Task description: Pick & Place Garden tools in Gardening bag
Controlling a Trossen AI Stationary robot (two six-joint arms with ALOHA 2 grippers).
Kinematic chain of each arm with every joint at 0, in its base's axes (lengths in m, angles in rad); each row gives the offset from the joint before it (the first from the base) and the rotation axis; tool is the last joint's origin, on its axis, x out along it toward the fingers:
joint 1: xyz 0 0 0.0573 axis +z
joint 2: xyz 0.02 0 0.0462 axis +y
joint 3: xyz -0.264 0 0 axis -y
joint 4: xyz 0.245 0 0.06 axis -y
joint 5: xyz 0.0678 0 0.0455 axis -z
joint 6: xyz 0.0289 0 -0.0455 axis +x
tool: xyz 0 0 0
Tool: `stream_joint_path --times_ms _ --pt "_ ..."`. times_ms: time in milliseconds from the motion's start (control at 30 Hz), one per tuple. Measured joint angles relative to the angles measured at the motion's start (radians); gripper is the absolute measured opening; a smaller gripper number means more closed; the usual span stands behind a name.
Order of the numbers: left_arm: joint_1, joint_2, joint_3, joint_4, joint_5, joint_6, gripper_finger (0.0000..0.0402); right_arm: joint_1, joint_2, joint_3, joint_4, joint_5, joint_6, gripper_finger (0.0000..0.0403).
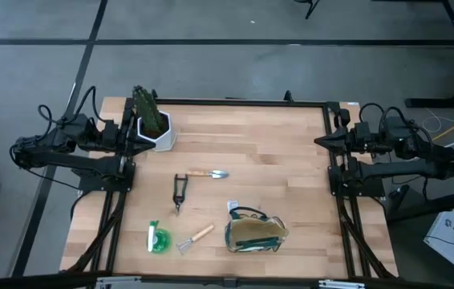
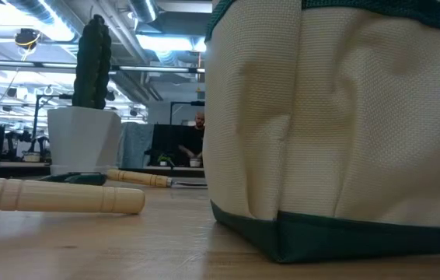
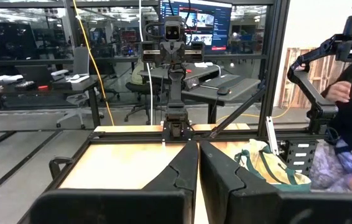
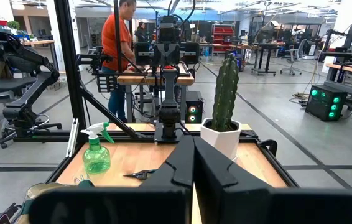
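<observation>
While both arms wait at the frame's side edges, left pincer (image 3: 198,177) and right pincer (image 4: 193,171) pressed together, trowel (image 1: 208,173), shears (image 1: 179,191) and rake (image 1: 195,238) lie mid-surface; bag (image 1: 254,234) lower right. Risk: soft bag collapsing, tools catching its rim.

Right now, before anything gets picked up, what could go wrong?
The gardening bag looks slumped, its opening partly folded, so a dropped tool might land outside. The mini rake lies close beside the bag, so reaching for it might nudge the bag. The pruning shears and trowel lie close together, so grabbing one may shift the other.
</observation>
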State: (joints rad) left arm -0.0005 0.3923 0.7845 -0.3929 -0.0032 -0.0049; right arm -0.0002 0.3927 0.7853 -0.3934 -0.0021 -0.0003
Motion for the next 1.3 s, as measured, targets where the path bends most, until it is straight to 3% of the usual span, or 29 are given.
stream_joint_path --times_ms 1300 --pt "0.000 0.000 0.000 0.000 0.000 0.000 0.0009 0.000 0.010 0.000 0.061 0.000 0.000 0.0007"
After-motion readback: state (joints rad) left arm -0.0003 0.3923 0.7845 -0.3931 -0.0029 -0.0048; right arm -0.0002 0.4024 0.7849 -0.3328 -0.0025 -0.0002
